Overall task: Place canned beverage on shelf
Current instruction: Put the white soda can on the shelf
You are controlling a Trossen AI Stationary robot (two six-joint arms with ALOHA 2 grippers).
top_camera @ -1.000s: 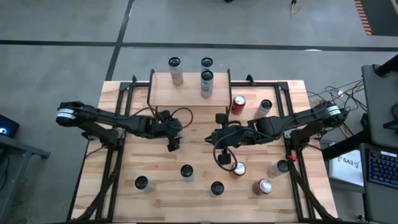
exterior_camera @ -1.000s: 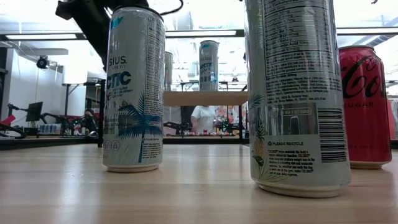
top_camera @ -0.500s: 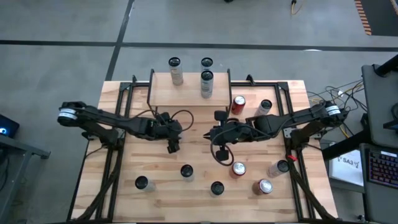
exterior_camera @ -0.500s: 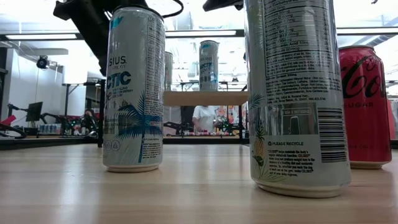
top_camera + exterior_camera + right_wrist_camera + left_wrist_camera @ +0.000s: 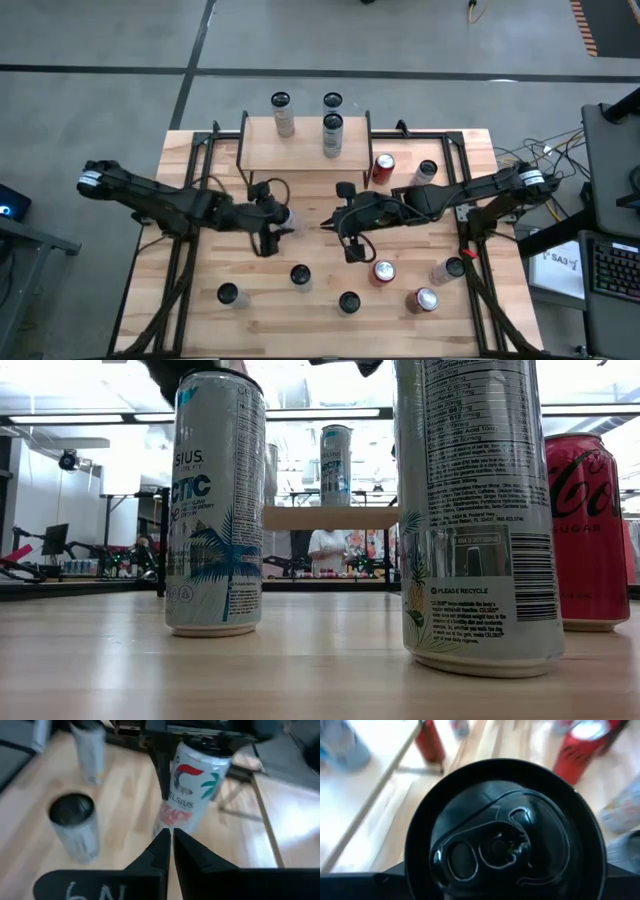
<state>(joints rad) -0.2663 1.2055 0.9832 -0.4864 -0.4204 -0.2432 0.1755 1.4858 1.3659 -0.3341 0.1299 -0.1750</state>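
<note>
Left hand now gripping white Celsius can, lifted

Grey concrete floor surrounds the plank table; bright ceiling lights glow beyond.

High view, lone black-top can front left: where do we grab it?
Take the black-top can by its round side wall near mid-height, fingers on opposite sides. It stands upright with bare table around it, so probably come level from the left arm's side. The left pincer at table centre holds a Celsius can; the right pincer is shut beside it.
</note>
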